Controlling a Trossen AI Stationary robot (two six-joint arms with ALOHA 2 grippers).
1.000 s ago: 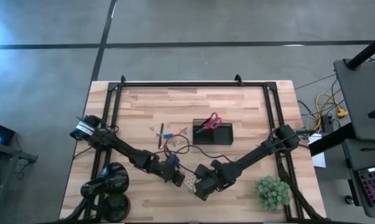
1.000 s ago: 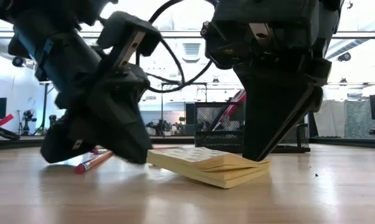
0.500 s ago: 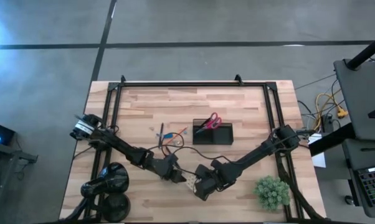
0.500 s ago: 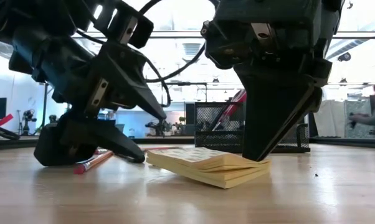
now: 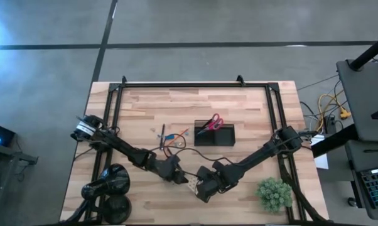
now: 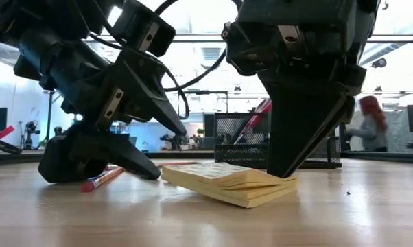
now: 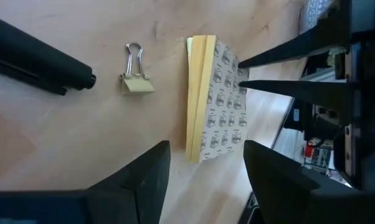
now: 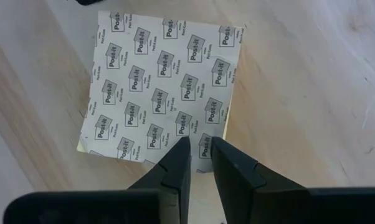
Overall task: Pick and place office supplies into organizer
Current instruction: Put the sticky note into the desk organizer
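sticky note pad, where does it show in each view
High view: sticky note pad mostly hidden, a sliver between the two hands near the front edge.
Low view: centre, tilted on the table.
Left wrist view: centre, seen edge-on.
Right wrist view: fills the upper middle.
Shared landmark: right hand tips over the pad's edge.

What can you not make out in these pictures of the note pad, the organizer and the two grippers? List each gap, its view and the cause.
- Low view: whether the right gripper presses the note pad; their meeting point is too fine.
- Low view: the organizer contents, mostly hidden behind the right gripper.
- High view: the small supplies beside the organizer, too small to identify.
- High view: the note pad, almost covered by both grippers.
- Left wrist view: the left gripper is open beside the pad.
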